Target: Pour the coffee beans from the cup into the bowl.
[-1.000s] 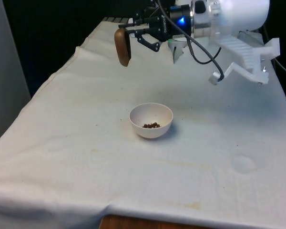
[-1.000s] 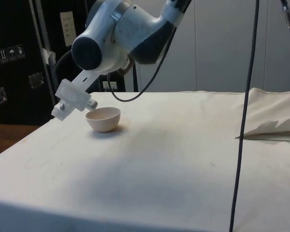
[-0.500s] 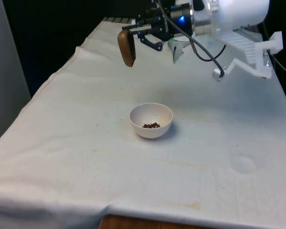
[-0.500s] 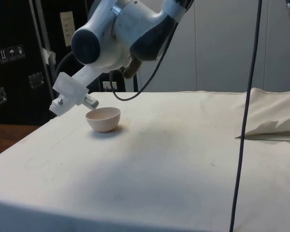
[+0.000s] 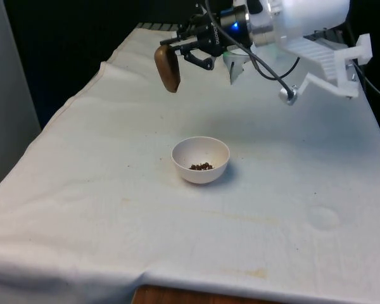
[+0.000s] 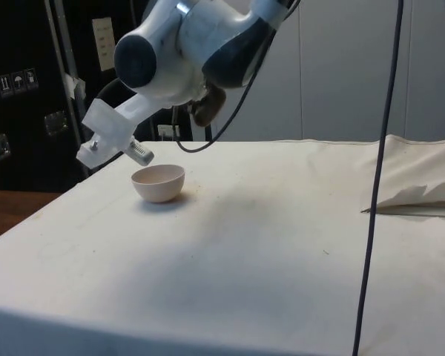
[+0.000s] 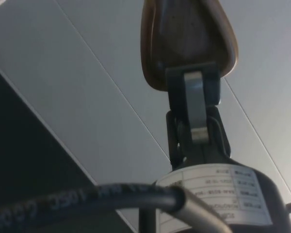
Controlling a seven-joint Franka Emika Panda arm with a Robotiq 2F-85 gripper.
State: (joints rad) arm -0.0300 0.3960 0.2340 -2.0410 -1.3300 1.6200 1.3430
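White cloth bears one bowl (image 5: 201, 159) of beans (image 5: 201, 166); the tool (image 5: 177, 52) pinches one brown cup (image 5: 167, 68).

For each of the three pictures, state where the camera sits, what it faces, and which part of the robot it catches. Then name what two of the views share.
Front view: at the table's near end, facing along the white cloth; it catches the arm and the hand gripping a brown cup above and beyond the bowl of beans.
Side view: beside the table, facing dark cabinets; arm above the bowl.
Wrist view: on the wrist, looking along the fingers to the cup.
Shared: front and side views both show the bowl.
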